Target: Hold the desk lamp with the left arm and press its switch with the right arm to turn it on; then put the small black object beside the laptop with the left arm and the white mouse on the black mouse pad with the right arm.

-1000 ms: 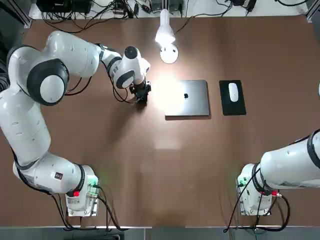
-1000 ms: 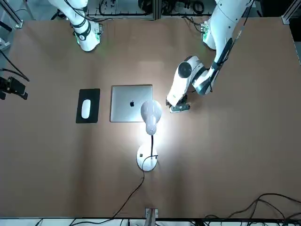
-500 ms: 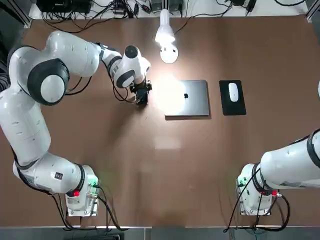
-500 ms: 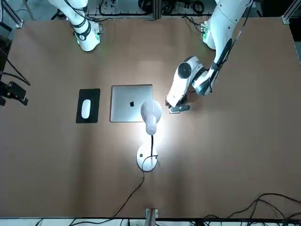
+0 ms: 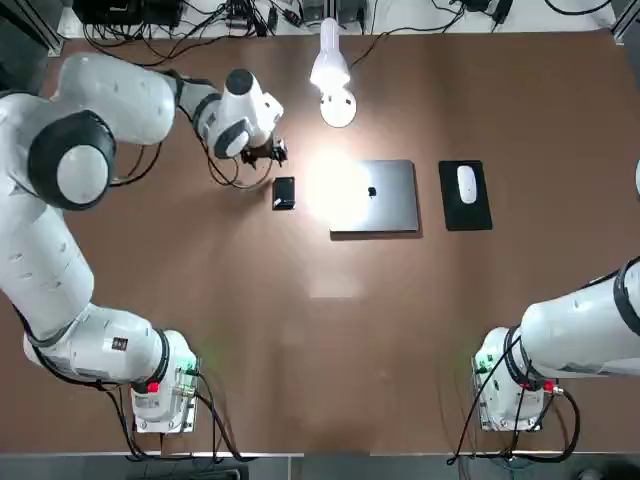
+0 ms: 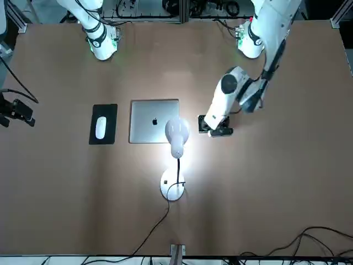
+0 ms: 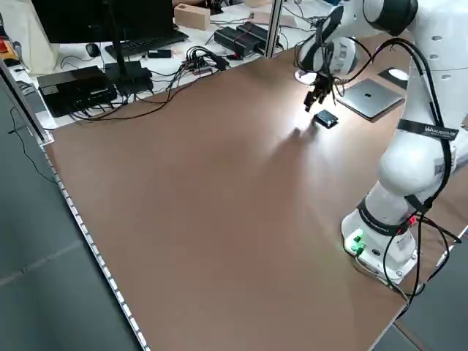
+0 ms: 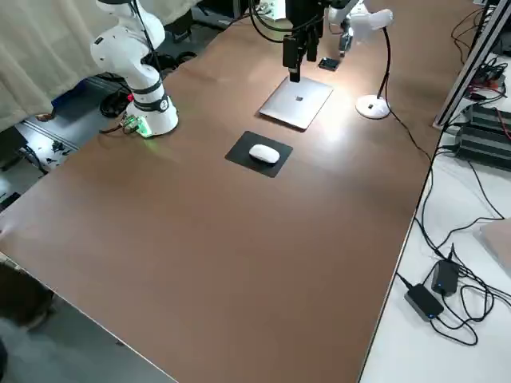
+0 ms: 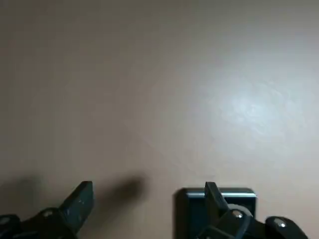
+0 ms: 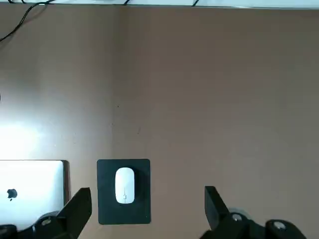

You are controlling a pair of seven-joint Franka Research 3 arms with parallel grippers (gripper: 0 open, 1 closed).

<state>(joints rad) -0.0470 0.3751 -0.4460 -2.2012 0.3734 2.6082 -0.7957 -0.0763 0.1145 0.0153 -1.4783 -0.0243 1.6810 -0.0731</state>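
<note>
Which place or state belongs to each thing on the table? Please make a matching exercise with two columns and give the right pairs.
Things:
1. desk lamp
2. small black object
3. white mouse
4. left end effector

Places or states:
A. lying on the black mouse pad
B. open and holding nothing
C. lit, shining onto the table
D. flat on the table beside the laptop, held by nothing

Right pairs: 1-C, 2-D, 3-A, 4-B
</note>
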